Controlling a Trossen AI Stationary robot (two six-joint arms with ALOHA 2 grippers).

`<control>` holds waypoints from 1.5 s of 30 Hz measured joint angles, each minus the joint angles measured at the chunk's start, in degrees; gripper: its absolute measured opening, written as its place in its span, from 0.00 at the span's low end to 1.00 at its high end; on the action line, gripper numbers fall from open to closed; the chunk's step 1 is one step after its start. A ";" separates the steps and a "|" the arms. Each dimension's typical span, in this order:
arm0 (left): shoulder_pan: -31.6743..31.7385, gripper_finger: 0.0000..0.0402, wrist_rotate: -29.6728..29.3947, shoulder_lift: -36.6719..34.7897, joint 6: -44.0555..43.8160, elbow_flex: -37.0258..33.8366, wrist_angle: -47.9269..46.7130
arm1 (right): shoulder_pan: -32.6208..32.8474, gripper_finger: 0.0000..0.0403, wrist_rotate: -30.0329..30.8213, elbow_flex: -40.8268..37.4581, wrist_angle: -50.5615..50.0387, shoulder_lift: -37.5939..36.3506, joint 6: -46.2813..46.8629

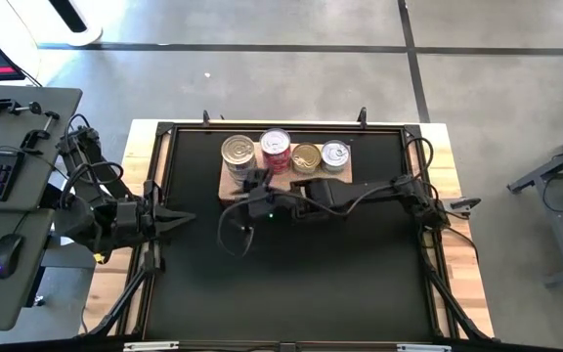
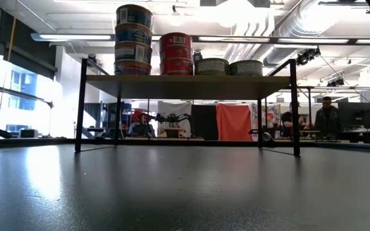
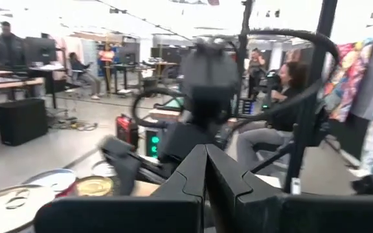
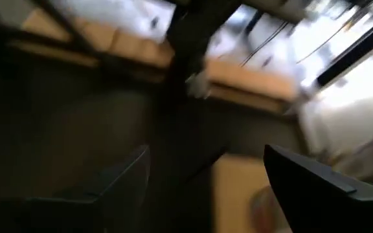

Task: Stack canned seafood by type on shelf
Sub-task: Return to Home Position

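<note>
Shelf [image 2: 188,79] is sitting at 12 o'clock on the bench [image 1: 291,284], its long axis running 9-to-3. It is carrying four blue-red tins [image 2: 133,38] stacked, about three red tins [image 2: 176,54] stacked, and two single dark-label tins [image 2: 212,67]. Left fingers [image 3: 186,175] are pressing shut and empty at 9 o'clock. Right fingers [image 4: 303,184] are gaping and empty near the shelf.

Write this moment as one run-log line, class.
cans: four stacks on shelf | right end effector: open, near shelf | left end effector: shut, at table's left edge

No text can be read; label print on the cans [image 2: 133,40] upon the shelf [image 2: 188,87] is too small.
</note>
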 joint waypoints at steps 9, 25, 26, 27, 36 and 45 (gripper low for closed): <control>6.25 0.00 -1.49 0.00 3.53 0.02 0.28 | 1.45 0.58 -2.01 -0.02 -28.06 -0.02 12.95; 10.69 0.00 12.89 -3.16 4.00 0.00 -7.53 | 7.43 0.01 -6.87 -65.63 -18.16 -54.60 48.38; 10.74 0.00 13.31 -4.00 2.76 0.00 -10.20 | 7.89 0.01 -6.69 -69.20 -13.38 -59.32 51.19; 11.09 0.00 14.60 -5.00 1.14 -0.19 -12.82 | 8.18 0.02 -6.45 -72.40 -7.69 -63.24 52.84; 25.49 0.00 41.59 -16.85 0.25 -22.38 9.52 | 6.94 0.00 -4.65 -83.33 12.47 -74.97 51.32; 45.82 0.00 66.71 -27.58 -16.30 -35.87 9.59 | 5.91 0.00 -5.04 -81.47 17.78 -73.80 54.21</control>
